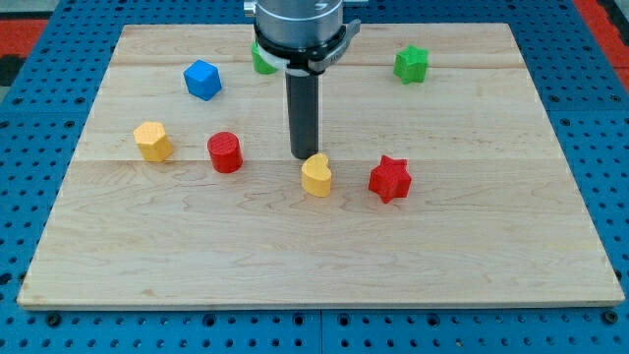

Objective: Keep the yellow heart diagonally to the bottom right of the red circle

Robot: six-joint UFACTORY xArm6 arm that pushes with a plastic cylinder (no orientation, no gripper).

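Rod end first: my tip (303, 156) stood on the wooden surface (472, 246), touching or just beside the yellow heart (316, 176) at its 11 o'clock; the arm carried no hand, so nothing was grasped. That heart lay near the red circle (225, 152), at about its 4 o'clock. A red star (389, 179) sat at the heart's 3 o'clock.

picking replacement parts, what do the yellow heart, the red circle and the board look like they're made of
Yellow heart: likely moulded plastic, uniform colour, smooth, slightly glossy sides.
Red circle: apparently the same plastic, with faint ridges on its side.
Board: light wood, with visible grain and plank seams, matte finish.
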